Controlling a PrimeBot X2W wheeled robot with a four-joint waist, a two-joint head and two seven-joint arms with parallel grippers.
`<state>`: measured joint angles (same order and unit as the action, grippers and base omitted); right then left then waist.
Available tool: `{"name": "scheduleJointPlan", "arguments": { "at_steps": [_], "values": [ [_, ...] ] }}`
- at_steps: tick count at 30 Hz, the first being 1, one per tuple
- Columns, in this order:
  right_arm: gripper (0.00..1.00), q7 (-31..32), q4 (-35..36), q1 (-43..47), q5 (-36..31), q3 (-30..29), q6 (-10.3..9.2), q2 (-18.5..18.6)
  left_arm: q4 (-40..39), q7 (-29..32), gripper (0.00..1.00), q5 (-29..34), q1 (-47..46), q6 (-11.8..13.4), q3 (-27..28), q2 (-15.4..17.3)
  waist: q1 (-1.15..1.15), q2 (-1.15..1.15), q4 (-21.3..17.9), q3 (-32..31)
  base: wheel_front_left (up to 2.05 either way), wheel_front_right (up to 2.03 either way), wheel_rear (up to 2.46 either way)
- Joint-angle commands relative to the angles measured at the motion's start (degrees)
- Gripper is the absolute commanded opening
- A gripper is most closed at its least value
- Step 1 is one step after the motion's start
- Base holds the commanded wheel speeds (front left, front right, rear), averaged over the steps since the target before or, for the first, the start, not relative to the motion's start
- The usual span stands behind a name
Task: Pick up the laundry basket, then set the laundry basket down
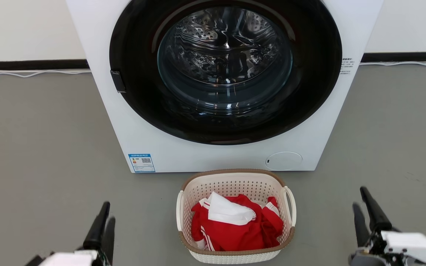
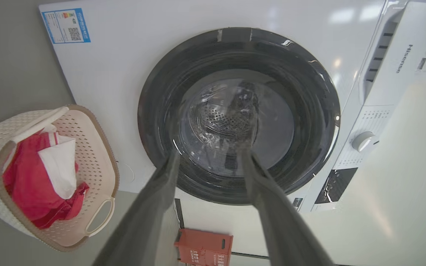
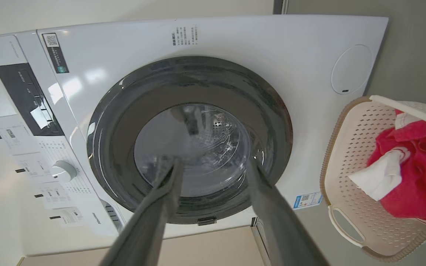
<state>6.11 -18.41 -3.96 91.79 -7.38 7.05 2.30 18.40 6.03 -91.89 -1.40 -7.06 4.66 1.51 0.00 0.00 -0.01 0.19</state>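
My left pincer (image 1: 108, 211) hangs at my lower left, fingers apart and empty. To its right the laundry basket (image 1: 231, 172) sits on the floor (image 1: 50, 147), just before the washing machine (image 1: 213, 157), with red and white clothes (image 1: 235, 229) inside and one loop handle facing each side. My right pincer (image 1: 359, 197), also parted, looks about equally far off, so I judge neither arm nearer.
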Motion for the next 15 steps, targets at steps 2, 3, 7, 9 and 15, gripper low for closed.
{"name": "scheduleJointPlan", "arguments": {
  "at_steps": [2, 3, 7, 9, 15],
  "values": [
    [1.00, -0.17, 0.73, -0.38, 0.10, -0.02, 0.01, 0.10, -0.59, -0.40, 1.00, 0.00, -0.45, -0.01, -0.25, 0.11, 0.01, 0.00, -0.01, 0.10, 0.00, 0.00, 0.00],
    [1.00, -0.26, 0.86, -0.36, 0.12, -0.02, 0.01, 0.10, -0.62, -0.57, 1.00, 0.00, -0.47, -0.01, -0.35, 0.12, 0.02, 0.00, -0.01, 0.10, 0.00, 0.00, 0.00],
    [1.00, -0.72, 1.35, -0.14, 0.03, 0.05, 0.03, 0.12, -0.71, -1.24, 1.00, 0.02, -0.44, -0.03, -0.76, 0.16, 0.12, 0.00, 0.00, -0.07, 0.00, 0.00, 0.00],
    [1.00, -1.01, 1.63, -0.01, -0.14, 0.15, 0.03, 0.13, -0.75, -1.58, 1.00, 0.10, -0.39, -0.03, -0.94, 0.18, 0.05, 0.00, 0.00, -0.03, 0.00, 0.00, 0.00],
    [1.00, -2.32, 2.32, 0.16, -1.49, 0.87, 0.05, 0.65, -0.68, -2.58, 1.00, 1.24, -0.50, -0.05, -1.28, 0.25, 0.00, 0.00, -0.01, 0.07, 0.00, 0.00, 0.00]
  ]
}}
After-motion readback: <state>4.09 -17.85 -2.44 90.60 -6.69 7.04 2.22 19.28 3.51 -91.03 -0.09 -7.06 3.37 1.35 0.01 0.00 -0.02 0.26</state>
